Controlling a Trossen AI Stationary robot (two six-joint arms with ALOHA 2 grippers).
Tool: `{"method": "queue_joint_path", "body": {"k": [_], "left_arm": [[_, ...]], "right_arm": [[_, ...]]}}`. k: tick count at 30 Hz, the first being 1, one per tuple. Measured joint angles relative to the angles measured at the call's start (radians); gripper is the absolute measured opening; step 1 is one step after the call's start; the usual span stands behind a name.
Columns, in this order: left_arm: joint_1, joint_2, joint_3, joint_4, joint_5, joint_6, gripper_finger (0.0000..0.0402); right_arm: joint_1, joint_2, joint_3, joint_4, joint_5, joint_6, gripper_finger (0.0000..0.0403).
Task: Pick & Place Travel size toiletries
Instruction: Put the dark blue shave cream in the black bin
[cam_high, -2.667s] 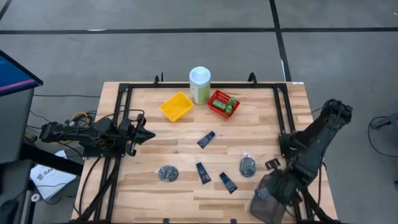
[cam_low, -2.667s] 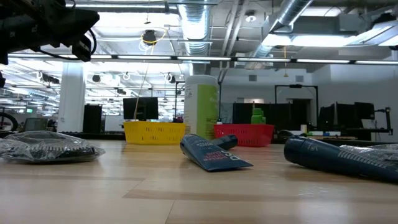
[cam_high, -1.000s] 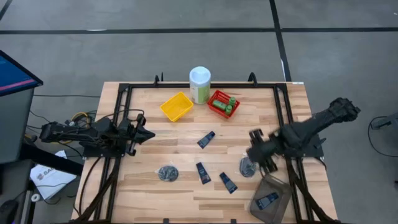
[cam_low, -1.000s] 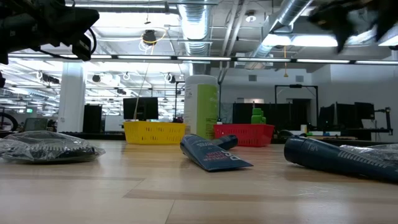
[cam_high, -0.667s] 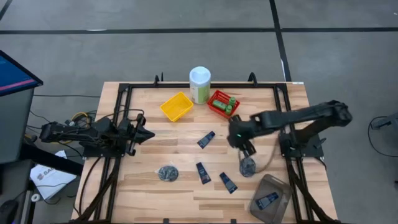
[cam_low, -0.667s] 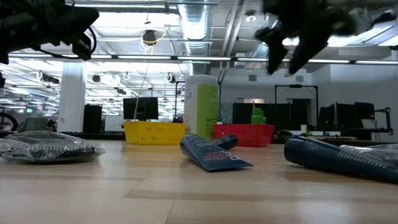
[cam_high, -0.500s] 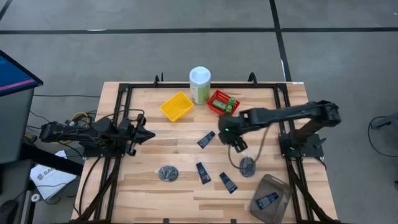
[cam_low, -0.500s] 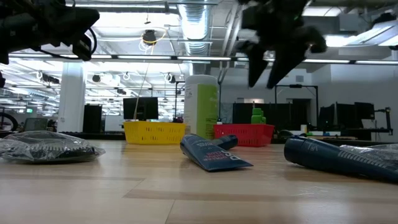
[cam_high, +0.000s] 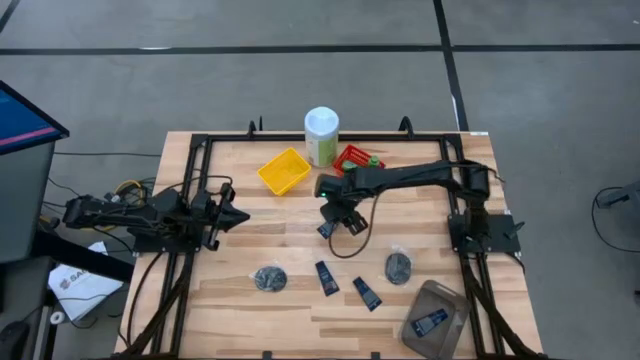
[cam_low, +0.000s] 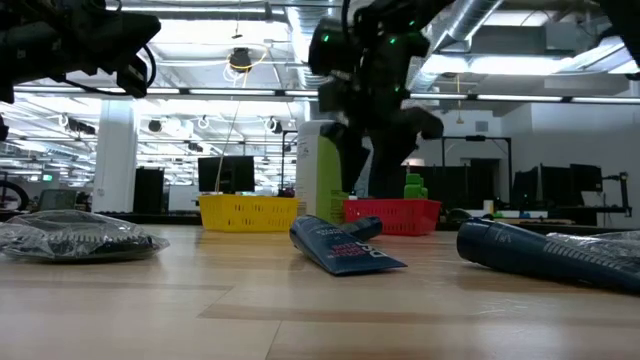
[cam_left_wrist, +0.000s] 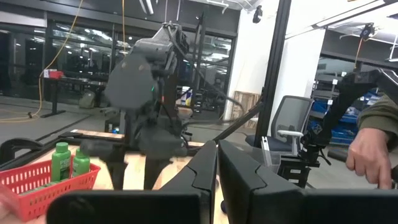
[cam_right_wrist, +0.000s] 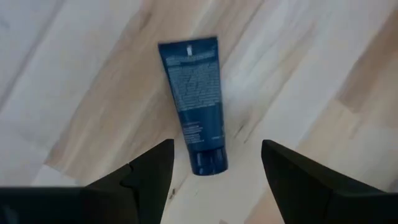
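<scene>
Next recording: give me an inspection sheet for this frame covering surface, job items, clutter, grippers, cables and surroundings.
Surface: wooden table, black frame rails.
Job's things: three navy tubes loose, a fourth in the grey bin; two wrapped bundles; green bottles in the red basket.
Clutter: yellow basket; pale green canister.
Grippers: right gripper open above a navy tube; left gripper shut, waiting at the table's left edge.
Cables: bundle beside the left arm.
Surroundings: a person's hand beyond the table.

Navy tube (cam_right_wrist: 198, 106) with pale print; yellow basket (cam_high: 283, 171); red basket (cam_high: 349, 161); green bottles (cam_left_wrist: 68, 162).
</scene>
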Motion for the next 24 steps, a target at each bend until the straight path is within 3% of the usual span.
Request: {"method": "queue_joint_path", "body": {"k": [15,24], "left_arm": [[0.0,0.011,0.0,0.003,0.001,0.0,0.0011],[0.0,0.019,0.0,0.002,0.001,0.0,0.0011]], "right_arm": [[-0.025,0.177,0.05,-0.083,-0.024,0.005,0.0231],[-0.028,0.175,0.049,-0.056,-0.023,0.037,0.0148]]}}
